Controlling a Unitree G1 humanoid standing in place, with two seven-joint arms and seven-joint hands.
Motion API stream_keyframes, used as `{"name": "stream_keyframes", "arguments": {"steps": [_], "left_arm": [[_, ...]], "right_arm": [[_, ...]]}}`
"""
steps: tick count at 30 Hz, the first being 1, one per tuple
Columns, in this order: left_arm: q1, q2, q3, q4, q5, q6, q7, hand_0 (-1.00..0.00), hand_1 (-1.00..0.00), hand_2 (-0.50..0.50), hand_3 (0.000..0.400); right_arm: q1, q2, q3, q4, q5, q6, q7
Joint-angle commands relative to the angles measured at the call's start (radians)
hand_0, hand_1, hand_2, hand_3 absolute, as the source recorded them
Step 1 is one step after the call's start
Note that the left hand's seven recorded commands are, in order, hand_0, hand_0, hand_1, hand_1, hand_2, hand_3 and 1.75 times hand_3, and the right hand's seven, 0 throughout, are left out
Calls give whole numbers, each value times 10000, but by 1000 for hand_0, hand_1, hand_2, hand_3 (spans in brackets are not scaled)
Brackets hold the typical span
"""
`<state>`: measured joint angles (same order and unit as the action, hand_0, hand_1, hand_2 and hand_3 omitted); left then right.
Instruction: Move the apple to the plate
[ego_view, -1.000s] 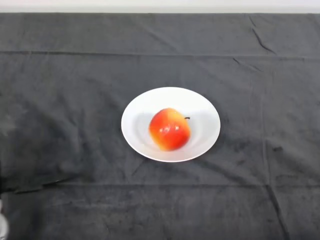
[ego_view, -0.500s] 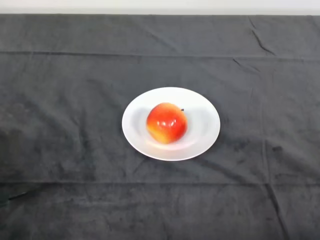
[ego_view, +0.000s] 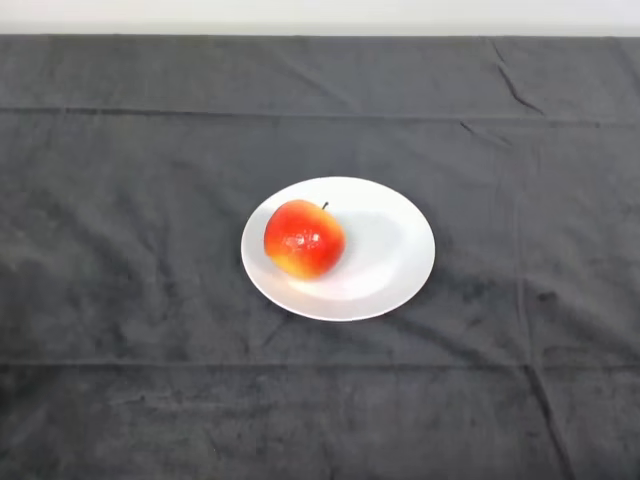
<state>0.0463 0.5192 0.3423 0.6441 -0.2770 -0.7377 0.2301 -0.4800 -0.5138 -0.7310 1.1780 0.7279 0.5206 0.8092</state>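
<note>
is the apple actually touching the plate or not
Touching. The head view shows the apple resting on the left side of the white plate, its underside meeting the plate's surface with no gap.

The plate (ego_view: 390, 262) lies near the middle of the frame on the cloth (ego_view: 120, 200); the apple (ego_view: 304, 238) sits on the plate, in its left part, close to the left rim. The cloth spreads around the plate on every side; its far edge runs along the top of the frame.

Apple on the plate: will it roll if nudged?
Probably. The apple is round and glossy, so it may roll or slip. It sits left of centre on the shallow plate, whose low rim likely stops only gentle rolls.
</note>
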Motion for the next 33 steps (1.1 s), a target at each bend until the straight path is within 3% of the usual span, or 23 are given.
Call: {"name": "stream_keyframes", "arguments": {"steps": [1, 19, 33], "left_arm": [[-414, 565, 382, 526, -219, -311, -117, 0, 0, 0, 0], [-1320, 704, 1187, 2885, -373, -901, -706, 0, 0, 0, 0], [-1720, 690, 1366, 3651, -195, -1108, -852, 0, 0, 0, 0]], "right_arm": [[75, 32, -115, 37, 63, 28, -69], [50, 2, -122, 108, 61, 31, -30], [32, -16, -125, 158, 56, 29, 0]]}}
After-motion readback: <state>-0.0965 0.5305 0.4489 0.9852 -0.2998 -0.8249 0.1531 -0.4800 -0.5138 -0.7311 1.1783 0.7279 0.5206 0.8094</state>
